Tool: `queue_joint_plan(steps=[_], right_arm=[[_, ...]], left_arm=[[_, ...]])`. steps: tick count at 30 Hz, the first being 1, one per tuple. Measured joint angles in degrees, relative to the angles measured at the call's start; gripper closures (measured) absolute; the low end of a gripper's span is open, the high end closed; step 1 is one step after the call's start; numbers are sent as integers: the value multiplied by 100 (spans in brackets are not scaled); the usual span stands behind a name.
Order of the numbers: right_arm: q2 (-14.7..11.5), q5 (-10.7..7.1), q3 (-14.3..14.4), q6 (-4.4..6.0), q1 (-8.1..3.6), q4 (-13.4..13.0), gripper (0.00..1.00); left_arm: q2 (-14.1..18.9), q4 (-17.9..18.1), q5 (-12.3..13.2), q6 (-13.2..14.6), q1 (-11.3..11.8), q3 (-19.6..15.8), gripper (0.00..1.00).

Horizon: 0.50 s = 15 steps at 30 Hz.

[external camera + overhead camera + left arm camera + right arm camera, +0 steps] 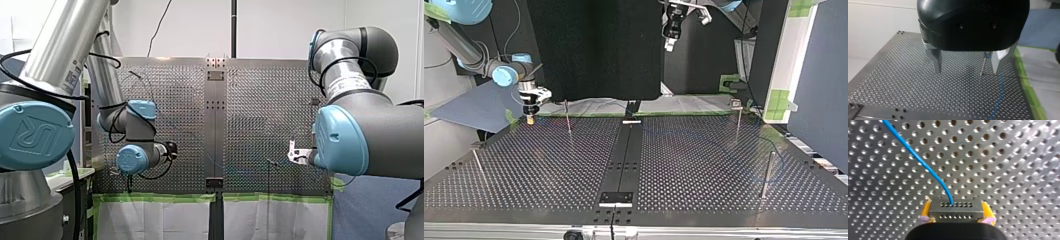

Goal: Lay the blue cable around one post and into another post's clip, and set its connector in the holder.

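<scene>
My right gripper point(956, 205) is shut on the black connector point(955, 211), gripped between its yellow pads. The blue cable point(918, 157) leaves the connector's face and runs off over the perforated plate. In the top view this gripper point(530, 119) hangs just above the table's far edge at the left. My left gripper point(967, 72) is open above the plate with nothing between its metal fingers. A thin post point(983, 63) stands just ahead of it, and the blue cable point(999, 95) lies beside one finger. In the top view the left gripper point(669, 45) hangs high over the far side.
Thin posts stand on the table point(549, 170): one point(568, 117) near my right gripper, one with a clip on top point(737, 117) at the far right, one point(767, 172) at the near right, one point(478, 165) at the near left. A black strip point(624, 155) runs down the middle.
</scene>
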Motion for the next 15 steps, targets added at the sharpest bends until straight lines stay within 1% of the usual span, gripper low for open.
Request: queue_joint_plan(steps=[5,8,12,15], right_arm=[[-230,-9,126,-2,-8,19,100],[-374,-10,161,-9,7,55,100],[-536,-10,221,-26,31,55,100],[-621,-10,268,-36,40,49,100]], left_arm=[[0,178,11,-27,0,-290,0],[0,331,78,-40,8,-436,0],[-3,499,145,-36,34,-419,0],[-1,541,158,-34,57,-355,0]])
